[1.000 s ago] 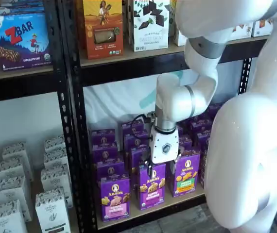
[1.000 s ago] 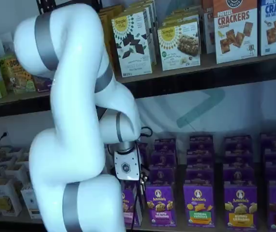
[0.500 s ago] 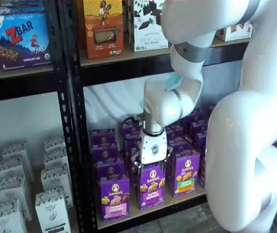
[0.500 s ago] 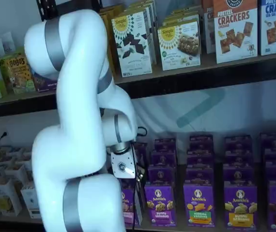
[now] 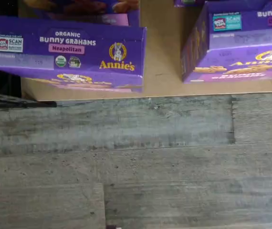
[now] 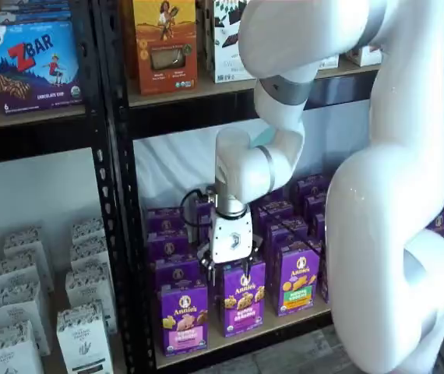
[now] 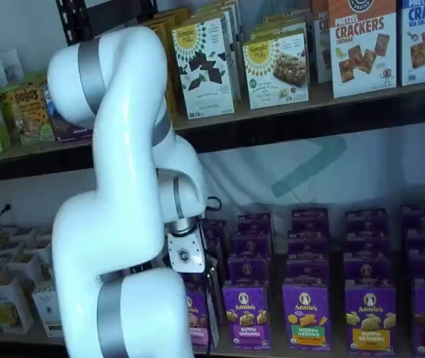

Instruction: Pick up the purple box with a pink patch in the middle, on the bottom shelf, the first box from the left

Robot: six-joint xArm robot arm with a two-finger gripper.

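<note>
On the bottom shelf (image 6: pixel 241 333), the purple box (image 6: pixel 184 317) stands upright at the front of the leftmost row, its pink patch facing out, with more purple boxes lined up behind it. Just beside it to the right stands a second Annie's box (image 6: pixel 243 298), and next along is a box with a green patch (image 6: pixel 298 278). The gripper (image 6: pixel 227 269) hangs from the white arm (image 6: pixel 393 195) right above the second Annie's box, a little right of the purple box and not touching it; its fingers are spread open on either side of the white body. From the wrist view, the purple box's top (image 5: pixel 69 47) reads "Bunny Grahams Neapolitan", sitting at the shelf's front edge above a grey plank floor (image 5: pixel 136 162).
</note>
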